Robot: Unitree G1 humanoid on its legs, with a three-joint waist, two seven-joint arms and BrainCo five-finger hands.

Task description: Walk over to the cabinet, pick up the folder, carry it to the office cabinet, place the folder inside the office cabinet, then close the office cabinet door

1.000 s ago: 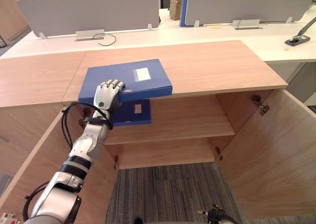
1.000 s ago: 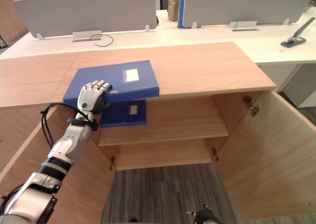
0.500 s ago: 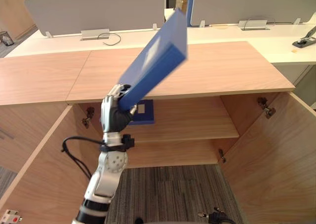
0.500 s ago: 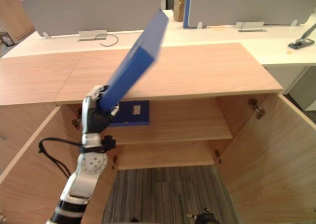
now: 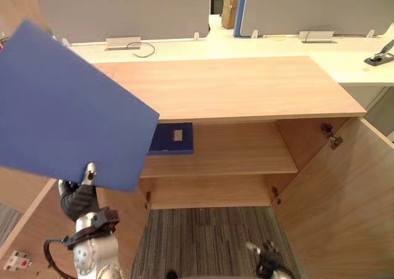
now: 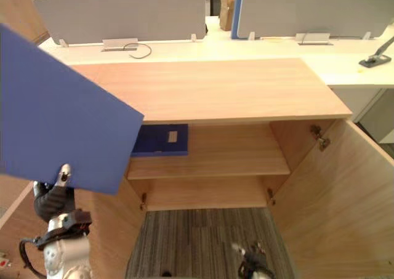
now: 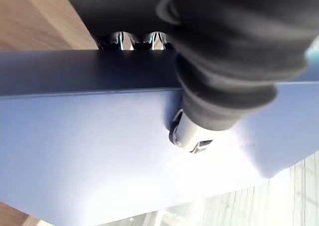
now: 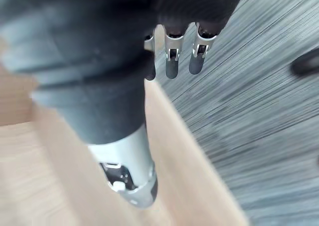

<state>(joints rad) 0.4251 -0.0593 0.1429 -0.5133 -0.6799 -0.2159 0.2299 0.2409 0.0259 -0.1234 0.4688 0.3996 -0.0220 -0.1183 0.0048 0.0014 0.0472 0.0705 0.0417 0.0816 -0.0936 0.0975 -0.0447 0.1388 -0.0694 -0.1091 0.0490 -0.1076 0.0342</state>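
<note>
At your left you see the folder: large, plain and blue, with its broad face turned toward the camera and tilted, so that one corner points at the cabinet top. It is up in the air in front of the left side of the cabinet and rests on no surface. The left hand holds it from below at the lower edge. In the left wrist view the thumb presses on the broad blue face, and the fingers come round the edge onto the other side, so the folder is pinched between them. Going right, a second blue folder lies flat at the left end of the shelf. The right door stands wide open. Low beside it, the right hand hangs over the grey carpet, its fingers straight and relaxed, with nothing in them.
</note>
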